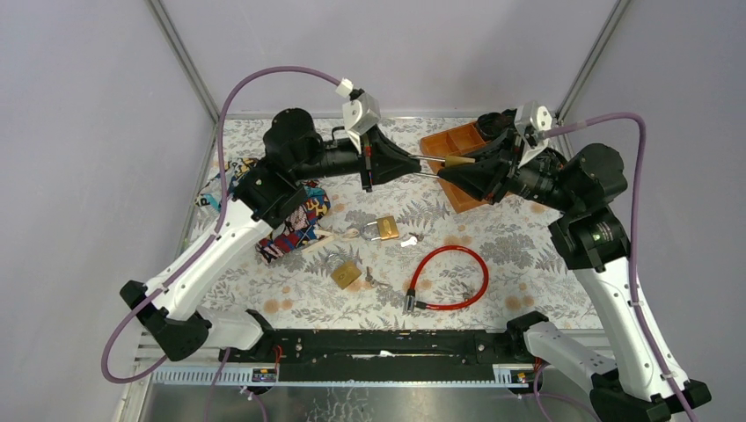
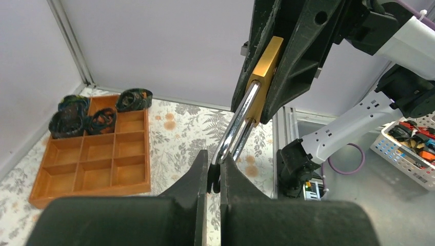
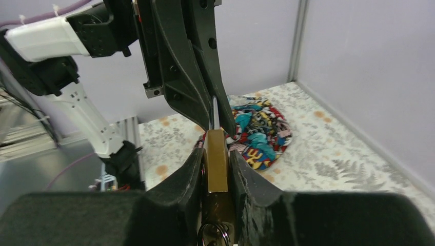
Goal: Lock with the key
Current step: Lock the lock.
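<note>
A brass padlock with a long steel shackle (image 1: 433, 162) hangs in the air between my two grippers, above the table. My right gripper (image 1: 454, 164) is shut on the brass body (image 3: 217, 159), which also shows in the left wrist view (image 2: 264, 64). A key ring (image 3: 213, 234) shows at the body's near end; the key itself is hidden. My left gripper (image 1: 420, 162) is shut on the far end of the shackle (image 2: 235, 130), which runs between its fingertips (image 2: 202, 169).
A wooden compartment tray (image 1: 444, 141) stands at the back right, with dark rolled bands (image 2: 77, 115) in it. Two more padlocks (image 1: 383, 230) (image 1: 346, 273), a red cable lock (image 1: 449, 277) and a colourful pouch (image 1: 295, 224) lie on the patterned table.
</note>
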{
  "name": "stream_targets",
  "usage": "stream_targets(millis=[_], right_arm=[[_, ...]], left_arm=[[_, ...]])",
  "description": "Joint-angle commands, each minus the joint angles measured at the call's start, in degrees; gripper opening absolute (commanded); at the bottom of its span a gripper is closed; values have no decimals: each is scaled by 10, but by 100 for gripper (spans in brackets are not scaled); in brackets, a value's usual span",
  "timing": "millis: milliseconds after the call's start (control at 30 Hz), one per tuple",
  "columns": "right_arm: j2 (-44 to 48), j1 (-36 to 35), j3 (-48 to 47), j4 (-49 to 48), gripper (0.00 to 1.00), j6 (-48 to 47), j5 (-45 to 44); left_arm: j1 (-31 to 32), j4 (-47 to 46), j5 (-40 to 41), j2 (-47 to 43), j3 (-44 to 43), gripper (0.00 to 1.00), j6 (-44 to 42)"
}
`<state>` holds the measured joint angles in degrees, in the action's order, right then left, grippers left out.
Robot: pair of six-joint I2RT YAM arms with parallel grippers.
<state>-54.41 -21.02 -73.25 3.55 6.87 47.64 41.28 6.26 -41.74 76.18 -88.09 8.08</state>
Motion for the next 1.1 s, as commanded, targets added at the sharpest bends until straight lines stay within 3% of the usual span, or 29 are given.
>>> stream_targets(millis=[0,100,233,333,467,700,833,900,1067], right_arm=[[-73,-10,50,-51,0,74,-15],[-80,-11,64,-138,0,143,-17],[-89,-11,63,-108,0,128,-14],[-94,-11,77,-72,0,91,11],[-111,-10,62,9,0,34,-8],[-91,-4,27,-22,0,80,36],[-70,-4,29,-86,0,136,53],[-63,-4,30,-107,0,156,48],[-50,-4,26,-101,0,154,32]], left_arm=[[114,-162,-88,-12,42,0,56],[152,-235,-94,3,76,0,84],[166,-264,-108,39,43,0,92],[170,-223,-116,66,-17,0,68],[181,-99,-111,88,-81,0,8],[158,-188,-140,13,44,0,45],[146,-185,-153,-6,76,0,57],[145,-234,-157,-14,97,6,85],[132,-282,-163,-18,116,7,130]])
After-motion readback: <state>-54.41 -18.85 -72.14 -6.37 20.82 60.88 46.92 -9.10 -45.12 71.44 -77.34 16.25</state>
